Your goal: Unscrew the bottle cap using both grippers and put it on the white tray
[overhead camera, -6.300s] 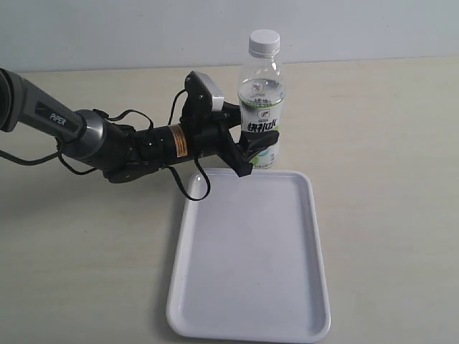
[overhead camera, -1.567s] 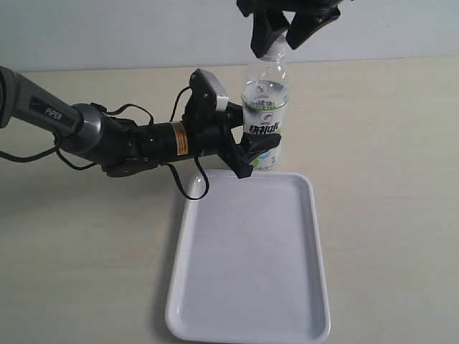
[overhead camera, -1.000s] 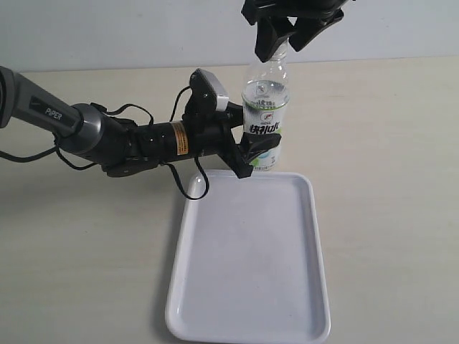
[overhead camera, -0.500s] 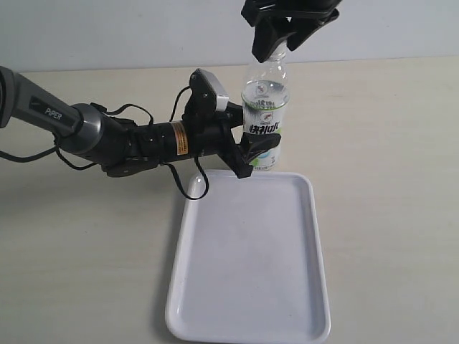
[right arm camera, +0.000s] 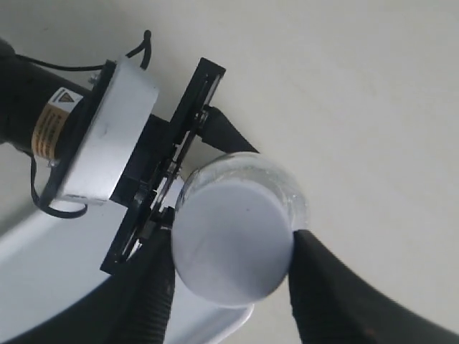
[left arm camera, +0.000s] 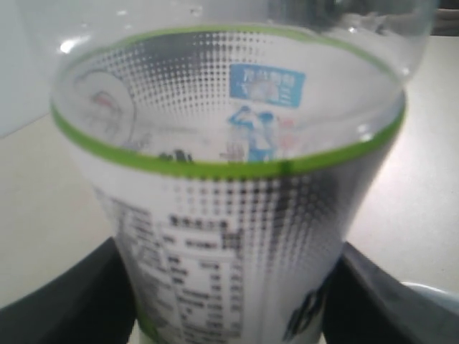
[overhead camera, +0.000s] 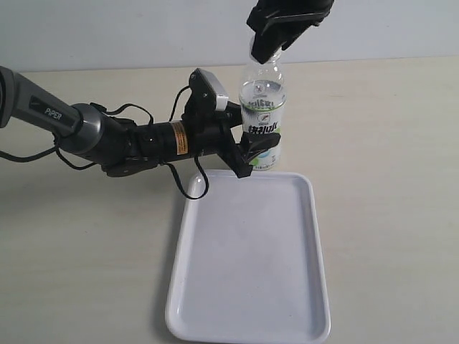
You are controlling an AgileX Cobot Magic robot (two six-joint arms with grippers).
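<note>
The clear bottle (overhead camera: 262,107) with its white and green label stands upright on the table, just behind the white tray (overhead camera: 247,251). My left gripper (overhead camera: 255,153), on the slim PIPER arm, is shut on the bottle's lower body; the left wrist view shows the label (left arm camera: 229,179) filling the space between both black fingers (left arm camera: 64,301). My right gripper (overhead camera: 267,44) comes down from above and is shut on the white bottle cap (right arm camera: 231,247), with its ribbed fingers (right arm camera: 143,301) pressed on opposite sides. In the exterior view the cap is hidden by the right gripper.
The left arm (overhead camera: 107,140) with its cables lies low across the table, left of the bottle. A corner of the tray (right arm camera: 43,251) shows under the bottle in the right wrist view. Bare beige table (overhead camera: 387,158) surrounds the tray.
The right gripper, absent at first, came down over the cap and has since turned about the bottle's axis while closing on it. Bottle, left gripper and tray have stayed put.
</note>
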